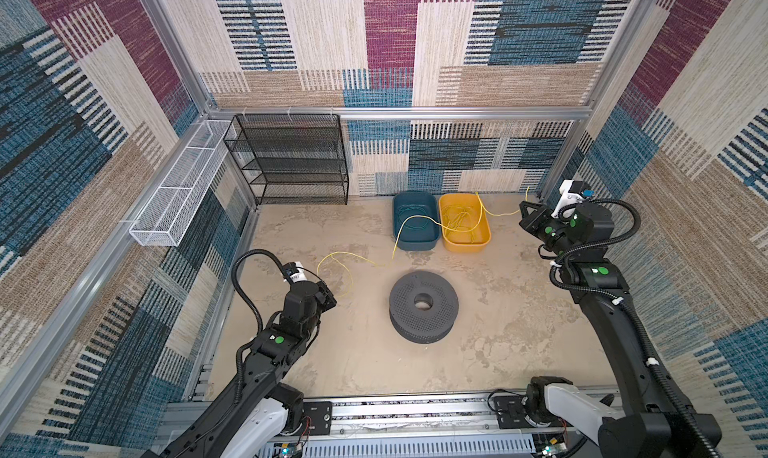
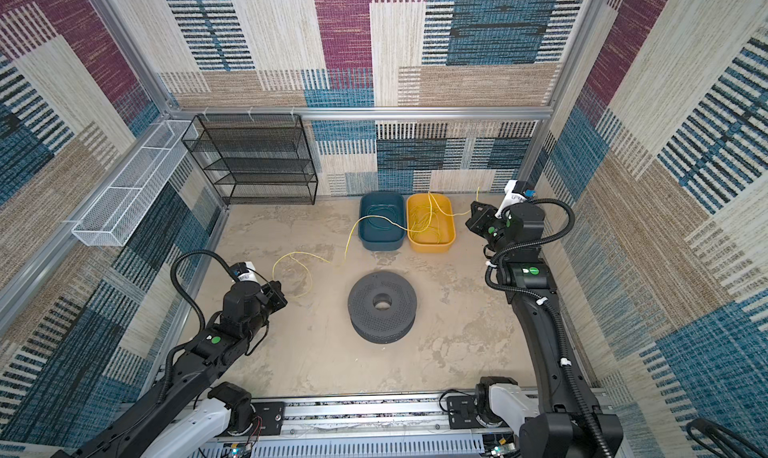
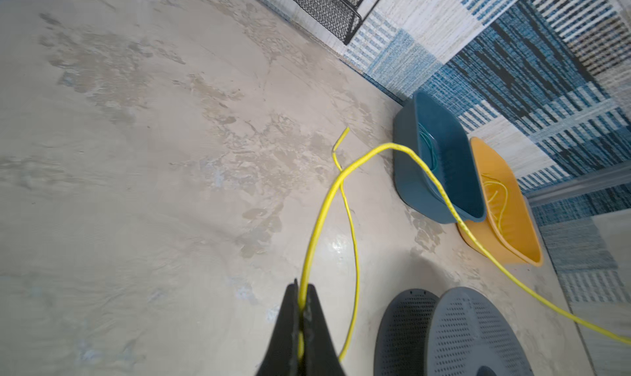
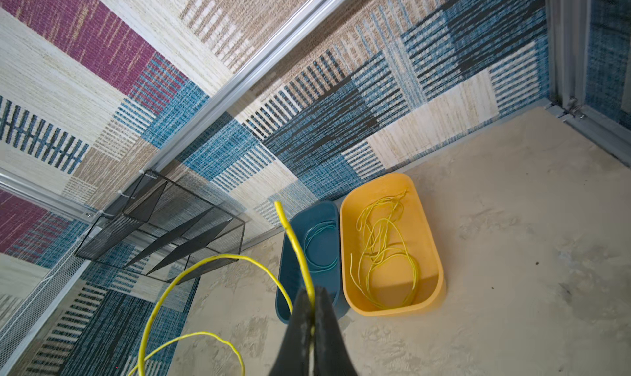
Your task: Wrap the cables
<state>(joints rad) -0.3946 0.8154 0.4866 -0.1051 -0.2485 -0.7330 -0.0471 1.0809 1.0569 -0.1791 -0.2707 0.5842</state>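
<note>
One thin yellow cable (image 1: 395,248) (image 2: 348,239) runs from my left gripper (image 1: 330,300) (image 2: 280,295) across the floor and over both bins to my right gripper (image 1: 523,212) (image 2: 471,212). In the left wrist view the left gripper (image 3: 302,285) is shut on the cable (image 3: 322,213), which loops on the floor ahead. In the right wrist view the right gripper (image 4: 312,290) is shut on the cable (image 4: 297,251) near its free end, above the floor. More yellow cables (image 4: 382,251) lie tangled in the yellow bin (image 4: 433,241).
A grey perforated spool (image 1: 424,306) (image 3: 461,330) lies flat mid-floor. The blue bin (image 1: 415,243) holds a teal cable (image 4: 321,248) and stands beside the yellow bin (image 1: 465,247) at the back wall. A black mesh shelf (image 1: 291,160) and a white mesh basket (image 1: 183,185) stand back left.
</note>
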